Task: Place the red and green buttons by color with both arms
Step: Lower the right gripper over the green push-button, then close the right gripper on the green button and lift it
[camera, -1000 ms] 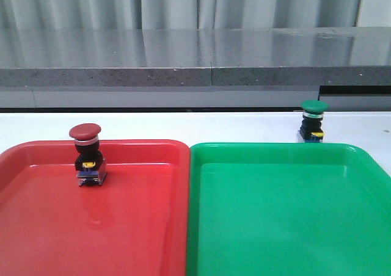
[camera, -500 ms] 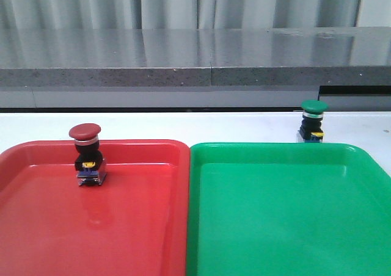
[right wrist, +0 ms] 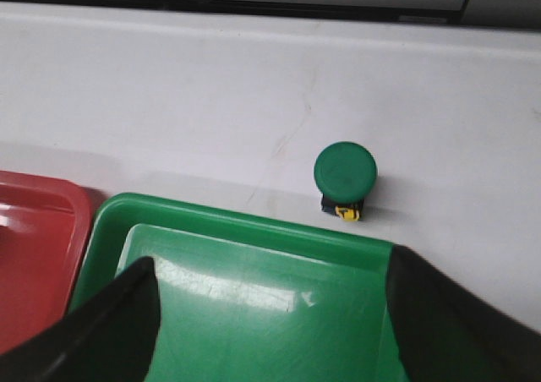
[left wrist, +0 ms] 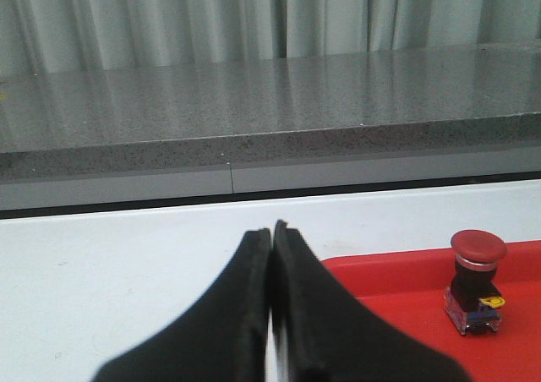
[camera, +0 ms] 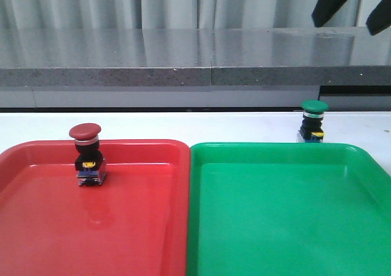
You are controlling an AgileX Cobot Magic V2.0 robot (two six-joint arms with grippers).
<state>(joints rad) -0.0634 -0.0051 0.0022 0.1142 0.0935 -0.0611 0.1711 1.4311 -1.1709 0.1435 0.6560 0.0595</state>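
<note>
The red button stands upright inside the red tray, near its far left; it also shows in the left wrist view. The green button stands upright on the white table just behind the green tray; the right wrist view shows it from above. My right gripper is open, high at the top right, above the green tray's far edge and short of the green button. My left gripper is shut and empty, over the table left of the red tray; it is out of the front view.
A grey stone ledge and pale curtains run behind the white table. The two trays sit side by side, touching, filling the table's front.
My right gripper's fingers have come into the front view at the top right. Both buttons and trays have stayed put.
</note>
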